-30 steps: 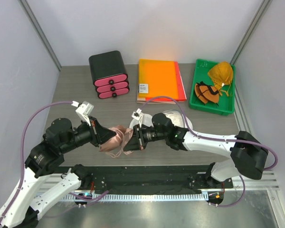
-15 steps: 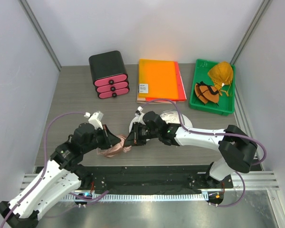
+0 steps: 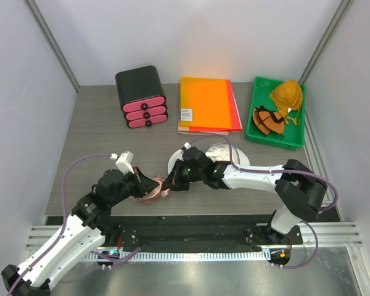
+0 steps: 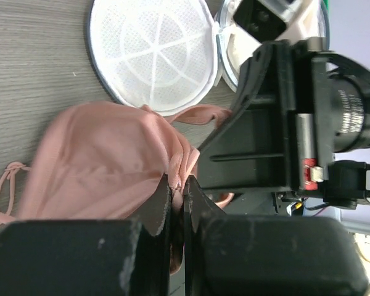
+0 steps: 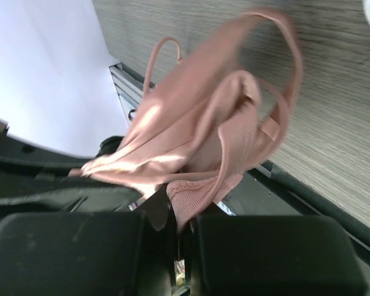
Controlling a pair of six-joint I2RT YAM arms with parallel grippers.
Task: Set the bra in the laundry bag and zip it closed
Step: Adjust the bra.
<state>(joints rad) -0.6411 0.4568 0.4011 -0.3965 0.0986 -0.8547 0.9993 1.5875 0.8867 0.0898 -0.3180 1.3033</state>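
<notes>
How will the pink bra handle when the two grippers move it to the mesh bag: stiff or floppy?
Probably floppy: the bra bunches and folds where the left gripper pinches it. Likely light, since the right gripper holds it up by just a thin fabric edge. Its straps hang in loose loops, so they may trail or snag.

Pink bra — white mesh laundry bag

Your left tool has slid right and dropped toward the desk. Your right tool also moved lower. The bra pinched between them is bunched tighter than a second ago.
</notes>
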